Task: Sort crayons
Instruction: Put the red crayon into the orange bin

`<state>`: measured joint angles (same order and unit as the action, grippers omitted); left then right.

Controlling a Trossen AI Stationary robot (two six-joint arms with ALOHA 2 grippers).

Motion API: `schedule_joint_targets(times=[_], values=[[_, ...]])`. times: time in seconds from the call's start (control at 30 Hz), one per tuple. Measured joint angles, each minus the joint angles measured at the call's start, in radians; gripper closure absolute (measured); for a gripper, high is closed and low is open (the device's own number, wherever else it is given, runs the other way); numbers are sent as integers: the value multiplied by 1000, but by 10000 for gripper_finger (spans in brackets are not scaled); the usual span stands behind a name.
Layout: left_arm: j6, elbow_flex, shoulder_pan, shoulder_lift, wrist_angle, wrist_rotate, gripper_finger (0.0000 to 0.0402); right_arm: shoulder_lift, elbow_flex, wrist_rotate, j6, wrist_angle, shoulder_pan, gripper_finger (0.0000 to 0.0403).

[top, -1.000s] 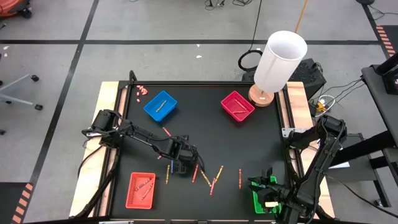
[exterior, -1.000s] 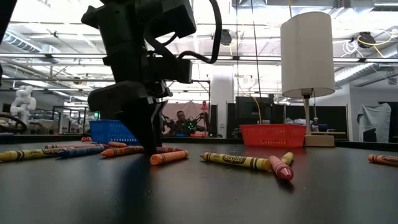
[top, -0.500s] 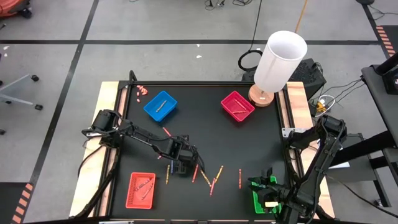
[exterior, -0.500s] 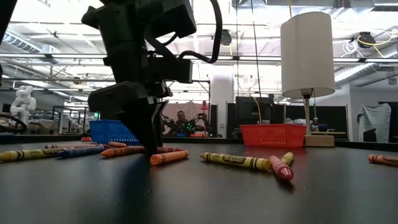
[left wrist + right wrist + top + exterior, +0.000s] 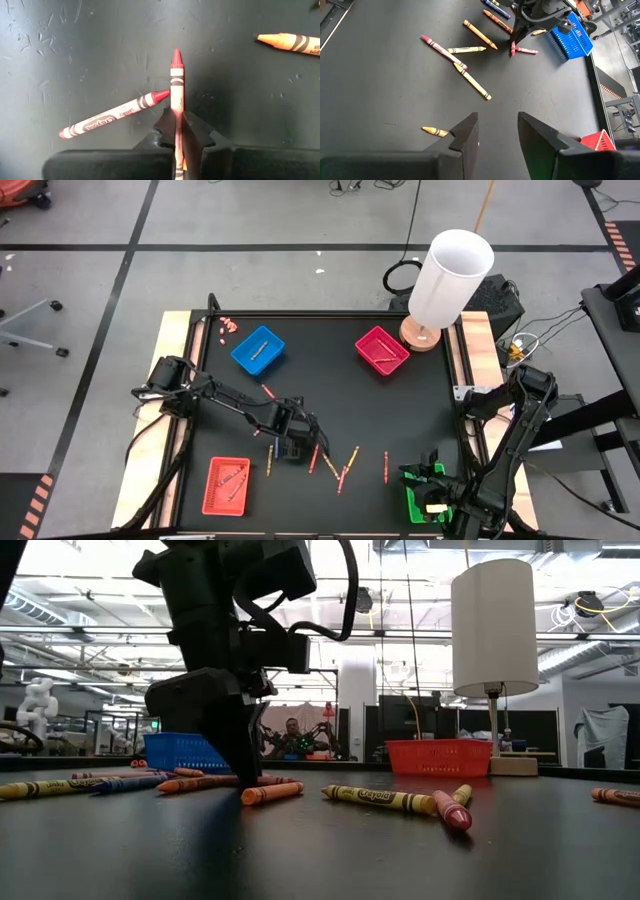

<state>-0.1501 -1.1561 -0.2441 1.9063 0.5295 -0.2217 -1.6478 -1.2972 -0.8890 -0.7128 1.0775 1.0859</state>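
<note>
Red crayon (image 5: pixel 176 95) now pinched by the left gripper (image 5: pixel 179 134).

Grey concrete floor (image 5: pixel 250 220) crossed by dark tape lines; bright ceiling lights (image 5: pixel 90 570); white-shaded lamp (image 5: pixel 493 630) at table edge.

Left pincer (image 5: pixel 177 137) low at table centre, fingers clamped together. Right pincer (image 5: pixel 497 132) parked near-right, fingers apart.

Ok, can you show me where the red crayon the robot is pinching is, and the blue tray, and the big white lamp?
red crayon (image 5: pixel 176 82), left wrist view, on its paper wrapper just past the left gripper.
blue tray (image 5: pixel 245 360), high view, on its near rim.
white lamp (image 5: pixel 493 625), low view, on the middle of its shade.
</note>
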Motion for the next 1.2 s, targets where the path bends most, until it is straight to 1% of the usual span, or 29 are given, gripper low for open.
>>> schedule_joint_targets(times=[0.13, 0.37, 0.53, 0.63, 0.77, 0.9, 1.03, 1.2], values=[[0, -15, 0, 2, 17, 3, 392, 0, 0, -1, 0, 0, 0, 282], [-1, -94, -6, 7, 61, 16, 392, 0, 0, -5, 0, -1, 0, 282], [-2, -151, -29, 5, 80, 15, 392, 0, 0, -13, 0, -1, 0, 282], [-38, -186, -51, 5, 81, 9, 392, 1, 0, -37, 0, -3, 0, 282], [-145, -204, -90, 2, 88, 5, 392, 1, 0, -53, 0, -4, 0, 282], [-276, -217, -142, 2, 153, 6, 392, 1, 0, -53, 0, -4, 0, 282], [-460, -272, -190, 2, 297, 10, 392, 1, 0, -56, 0, -4, 0, 282], [-610, -362, -258, 2, 458, 9, 392, 1, 0, -56, 0, -4, 0, 282]])
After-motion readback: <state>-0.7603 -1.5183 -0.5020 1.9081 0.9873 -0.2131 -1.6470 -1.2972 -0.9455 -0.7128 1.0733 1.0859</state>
